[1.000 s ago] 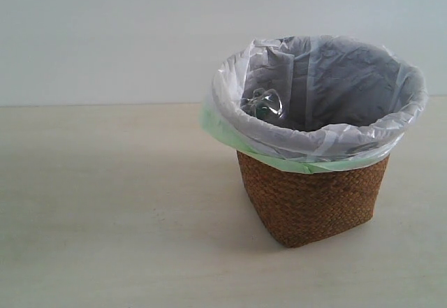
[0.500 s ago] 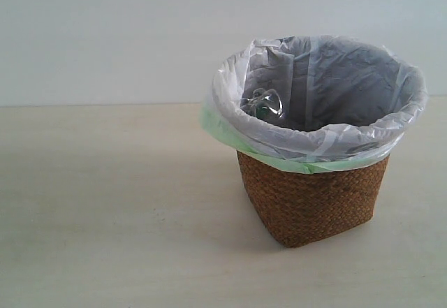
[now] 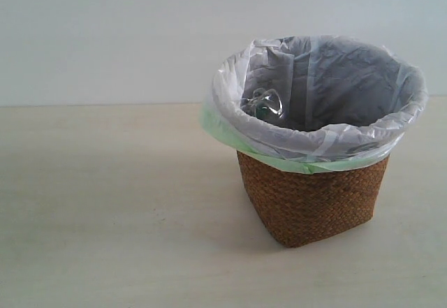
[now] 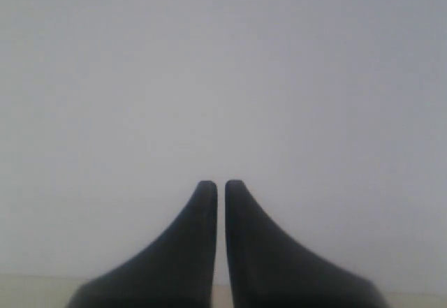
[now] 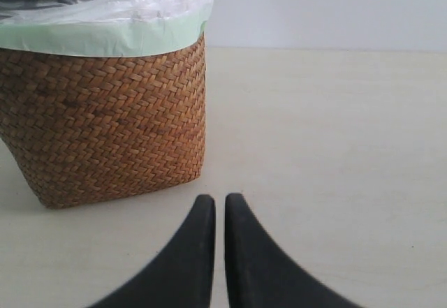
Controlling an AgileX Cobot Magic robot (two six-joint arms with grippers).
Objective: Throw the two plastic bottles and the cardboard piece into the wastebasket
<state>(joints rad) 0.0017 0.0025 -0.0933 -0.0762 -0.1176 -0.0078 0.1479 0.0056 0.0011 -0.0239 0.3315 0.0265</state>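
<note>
Wastebasket point(image 5: 105, 126) stands apart from the right gripper point(image 5: 217, 200), a clear bottle point(image 3: 264, 104) inside; left gripper point(image 4: 217, 186) faces a wall point(image 4: 209, 77). Both finger pairs closed, empty.

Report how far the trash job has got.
Done: one clear bottle lies inside the wastebasket, against the liner. In hand: nothing; the left gripper and right gripper are both shut and empty. Left: hard to say. No other bottle or cardboard piece shows on the table, and the basket's bottom is hidden, so they may already be inside.
</note>
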